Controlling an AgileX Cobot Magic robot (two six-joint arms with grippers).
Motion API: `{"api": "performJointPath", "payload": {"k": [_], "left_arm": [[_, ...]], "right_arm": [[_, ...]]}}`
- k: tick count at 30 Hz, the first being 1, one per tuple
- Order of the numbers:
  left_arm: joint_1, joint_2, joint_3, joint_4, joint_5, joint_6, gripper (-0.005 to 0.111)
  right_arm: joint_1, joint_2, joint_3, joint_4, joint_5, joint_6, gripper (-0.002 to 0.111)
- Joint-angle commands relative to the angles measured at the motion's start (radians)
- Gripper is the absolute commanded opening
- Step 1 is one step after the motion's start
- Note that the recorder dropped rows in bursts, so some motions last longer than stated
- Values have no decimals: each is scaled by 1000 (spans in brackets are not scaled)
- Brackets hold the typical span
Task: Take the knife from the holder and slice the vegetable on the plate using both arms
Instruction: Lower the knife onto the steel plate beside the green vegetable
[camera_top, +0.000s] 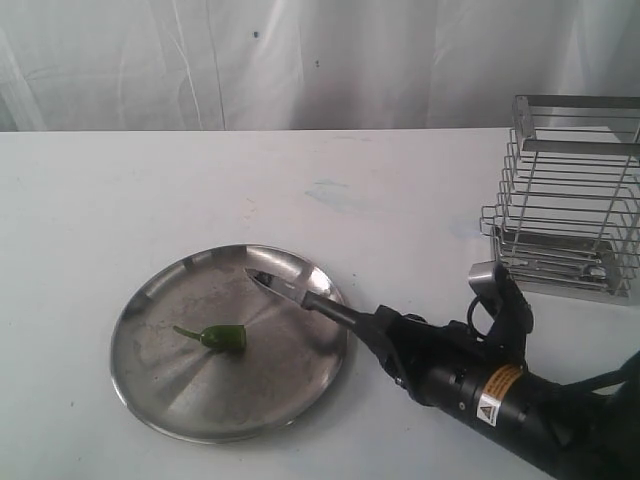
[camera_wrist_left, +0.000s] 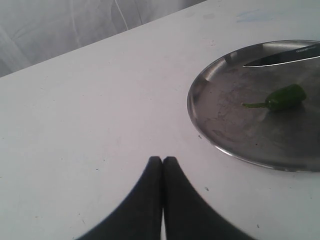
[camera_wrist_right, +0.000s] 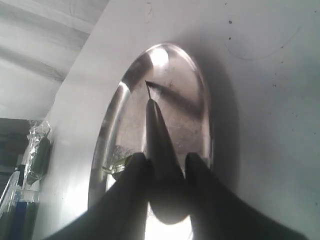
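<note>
Right gripper (camera_top: 372, 325) clamped on the knife (camera_top: 300, 293) handle, entering from 4 o'clock; blade tip reaches over the plate (camera_top: 150, 395) rim toward 1 o'clock, kept low, presumably to line up a cut. Vegetable (camera_top: 222, 337) lies near plate centre, apart from the blade, stem pointing to 9 o'clock. Left gripper (camera_wrist_left: 162, 161) fingers pressed together, holding nothing, above bare table beside the plate, so the chili is not yet steadied. Holder (camera_top: 570, 195) stands at 2 o'clock, knife gone from it.
</note>
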Motion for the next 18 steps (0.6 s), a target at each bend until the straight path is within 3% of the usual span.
{"api": "performJointPath", "payload": {"k": [1, 5, 12, 18], "left_arm": [[-5, -4, 4, -10, -1, -3, 0], [-5, -4, 4, -10, -1, -3, 0], [-5, -4, 4, -10, -1, -3, 0], [-5, -4, 4, -10, -1, -3, 0]], "right_arm": [[0, 9, 6, -51, 70, 102, 0], [0, 9, 6, -154, -64, 311, 0], [0, 9, 6, -311, -14, 321, 0], [0, 9, 6, -332, 88, 321, 0]]}}
